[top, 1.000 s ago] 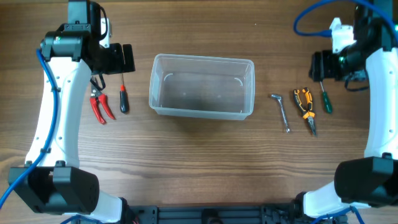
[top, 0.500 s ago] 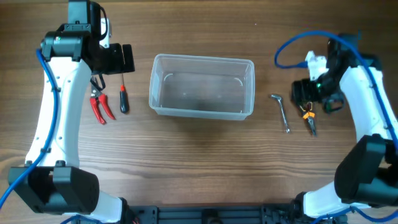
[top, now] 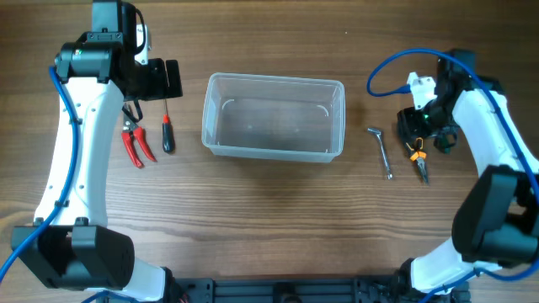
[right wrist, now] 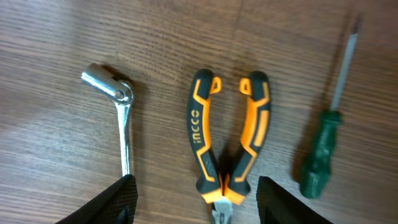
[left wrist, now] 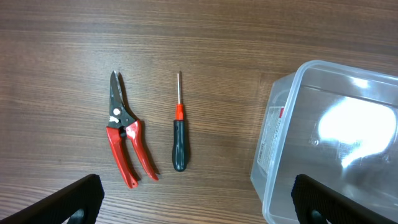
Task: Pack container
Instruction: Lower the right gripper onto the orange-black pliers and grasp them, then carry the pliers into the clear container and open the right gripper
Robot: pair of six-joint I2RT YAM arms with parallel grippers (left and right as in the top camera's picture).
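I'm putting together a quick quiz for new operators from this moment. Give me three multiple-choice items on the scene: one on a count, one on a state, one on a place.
1. Tools inside the container: A none; B two; C five.
2. The left gripper is: A shut on the container; B open, holding nothing; C shut on a tool.
3. The orange-and-black pliers lie: A in the container; B in the left gripper; C on the table, right of the container.

Answers:
1 A: the container's clear floor is bare.
2 B: its fingers stand wide apart with nothing held between them.
3 C: the right wrist view shows them flat on the wood beneath the right gripper.
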